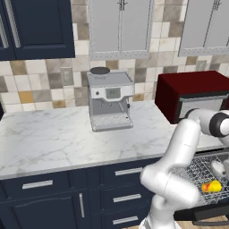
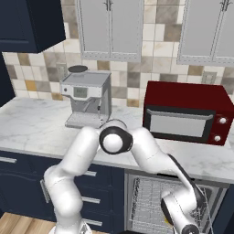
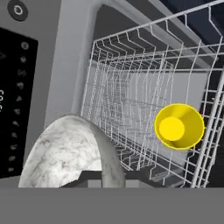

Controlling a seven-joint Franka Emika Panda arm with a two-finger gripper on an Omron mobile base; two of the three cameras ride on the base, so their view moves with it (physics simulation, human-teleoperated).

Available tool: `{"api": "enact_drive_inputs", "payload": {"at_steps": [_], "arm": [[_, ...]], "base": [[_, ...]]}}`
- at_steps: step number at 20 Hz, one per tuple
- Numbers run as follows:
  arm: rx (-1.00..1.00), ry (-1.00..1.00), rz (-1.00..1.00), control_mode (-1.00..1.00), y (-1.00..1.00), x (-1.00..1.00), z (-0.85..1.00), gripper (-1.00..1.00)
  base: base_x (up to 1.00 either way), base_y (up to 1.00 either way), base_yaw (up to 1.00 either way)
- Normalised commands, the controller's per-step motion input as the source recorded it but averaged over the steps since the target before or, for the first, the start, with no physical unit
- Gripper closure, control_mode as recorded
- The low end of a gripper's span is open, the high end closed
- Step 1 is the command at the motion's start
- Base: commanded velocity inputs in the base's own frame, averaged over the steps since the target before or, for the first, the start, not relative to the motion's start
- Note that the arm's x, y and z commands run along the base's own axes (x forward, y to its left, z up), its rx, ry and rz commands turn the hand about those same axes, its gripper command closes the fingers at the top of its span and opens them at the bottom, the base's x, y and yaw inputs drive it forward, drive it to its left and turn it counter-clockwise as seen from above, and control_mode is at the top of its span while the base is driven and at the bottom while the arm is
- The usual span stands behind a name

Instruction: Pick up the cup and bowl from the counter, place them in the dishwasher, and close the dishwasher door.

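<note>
My gripper point(image 1: 218, 171) reaches down into the open dishwasher, over its grey wire rack point(image 1: 195, 168). It is shut on the rim of the bowl point(image 3: 69, 154), a grey-veined marble bowl that looms close at the lower left of the hand view. The yellow cup point(image 3: 179, 127) lies on its side in the rack point(image 3: 131, 87), its open mouth facing the hand; it also shows as the yellow cup point(image 1: 211, 186) in the left base view. The rack point(image 2: 147, 197) is pulled out below the white marble counter point(image 1: 53, 138). My fingertips are hidden behind the bowl.
On the counter stand a silver coffee machine point(image 1: 110, 99) and a dark red microwave point(image 2: 187, 112). Navy drawers point(image 1: 127, 197) flank the dishwasher on the left. A dark panel with control symbols point(image 3: 15, 100) edges the hand view. The arm's elbow point(image 2: 114, 139) rises before the counter.
</note>
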Motion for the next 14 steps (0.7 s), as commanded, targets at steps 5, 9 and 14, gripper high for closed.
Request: {"api": "enact_drive_inputs", "payload": {"at_steps": [5, 9, 14], "arm": [[-0.03, 0.00, 0.00, -1.00, -0.39, 0.06, -0.37, 1.00], [-0.01, 0.00, 0.00, -1.00, -0.40, 0.02, -0.36, 1.00], [0.00, 0.00, 0.00, -1.00, -0.36, 0.12, -0.57, 1.00]], "base": [[0.00, 0.00, 0.00], [0.00, 0.00, 0.00], [0.00, 0.00, 0.00]]}}
